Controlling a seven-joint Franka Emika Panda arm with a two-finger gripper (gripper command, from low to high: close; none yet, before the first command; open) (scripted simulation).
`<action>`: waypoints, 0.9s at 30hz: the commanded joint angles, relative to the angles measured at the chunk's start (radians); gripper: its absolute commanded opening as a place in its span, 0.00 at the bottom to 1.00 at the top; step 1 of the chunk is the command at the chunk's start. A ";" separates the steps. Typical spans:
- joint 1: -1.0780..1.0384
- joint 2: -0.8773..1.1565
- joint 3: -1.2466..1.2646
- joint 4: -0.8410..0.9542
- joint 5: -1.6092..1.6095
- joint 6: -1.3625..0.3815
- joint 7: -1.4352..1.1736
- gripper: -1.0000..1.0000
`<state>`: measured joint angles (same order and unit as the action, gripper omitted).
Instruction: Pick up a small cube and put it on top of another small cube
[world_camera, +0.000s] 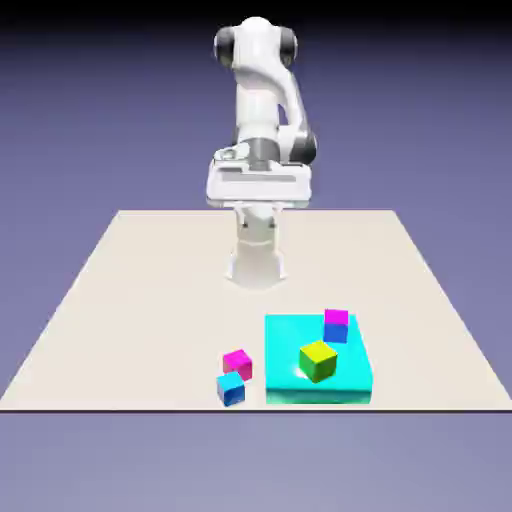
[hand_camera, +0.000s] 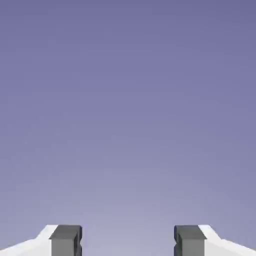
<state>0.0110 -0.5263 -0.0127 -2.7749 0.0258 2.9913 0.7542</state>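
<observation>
Low in the exterior view, left of centre, the small cube with a cyan top and blue sides (world_camera: 231, 388) sits on the beige table (world_camera: 130, 300), with an all-magenta cube (world_camera: 238, 363) just beside it, up and to the right. Further right, a large flat teal block (world_camera: 290, 345) carries the cube with a yellow top and green sides (world_camera: 318, 360) and, behind it, a magenta-topped blue cube (world_camera: 336, 325). Up at top centre hangs the white arm (world_camera: 262, 100). In the hand view the gripper (hand_camera: 128, 242) is spread wide, empty, against the plain backdrop.
</observation>
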 joint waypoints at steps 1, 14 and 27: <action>-0.001 0.036 -0.011 0.029 0.021 -0.038 0.011 0.50; -0.012 0.507 -0.147 0.407 0.300 -0.531 0.153 0.50; -0.023 0.979 -0.283 0.785 0.579 -1.024 0.296 0.50</action>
<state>-0.0125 0.4522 -0.2960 -1.9895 0.6044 1.9675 1.0498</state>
